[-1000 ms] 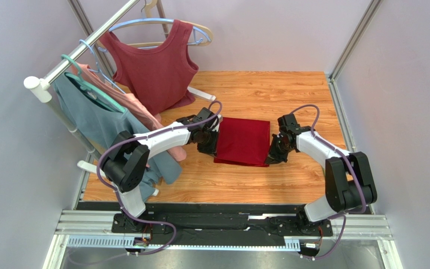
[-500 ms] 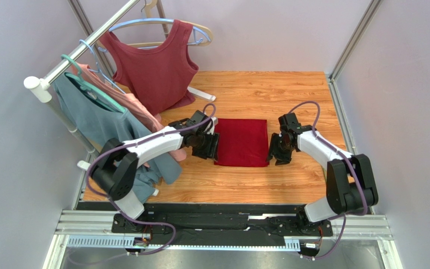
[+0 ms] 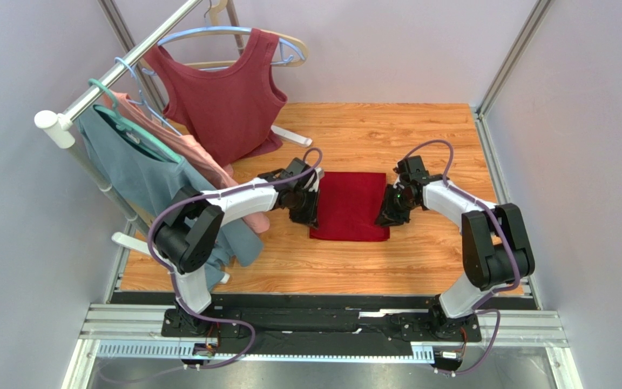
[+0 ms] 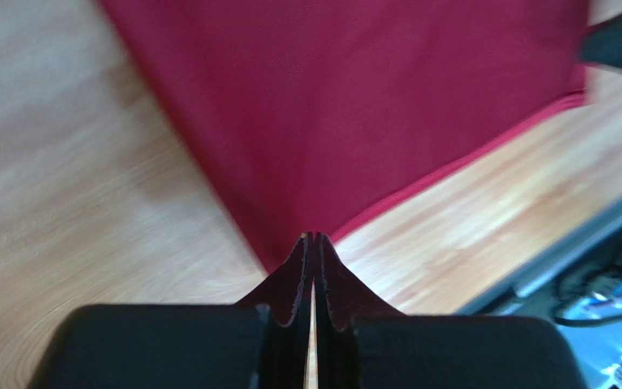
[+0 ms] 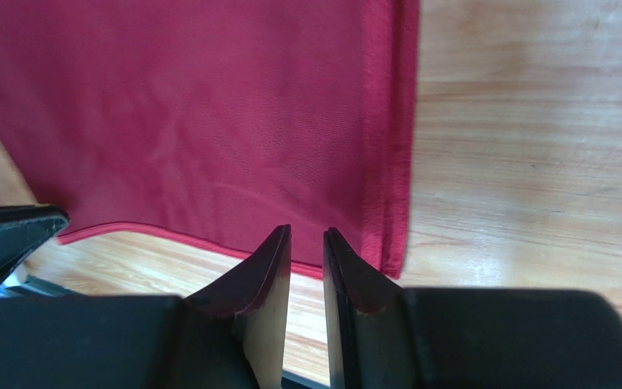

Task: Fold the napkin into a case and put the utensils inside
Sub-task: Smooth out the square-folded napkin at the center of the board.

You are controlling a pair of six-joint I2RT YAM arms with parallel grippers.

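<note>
Just now both pincers opened and returned: left pincer (image 4: 313, 243) shut and empty just over a left corner of the napkin (image 3: 348, 207), right pincer (image 5: 306, 243) narrowly agape over its right edge, cloth lying on the tabletop (image 3: 371, 130), so we expect another fold.

Your left arm (image 3: 237, 197) reaches forward and bends in toward the middle, with its wrist tipped down low. The left jaws are pressed tight together, tip to tip. Your right arm (image 3: 452, 198) reaches forward too and bends in from the other side, wrist tipped down. The right jaws stand a little apart, with a thin gap between them. The two arms face each other.
</note>
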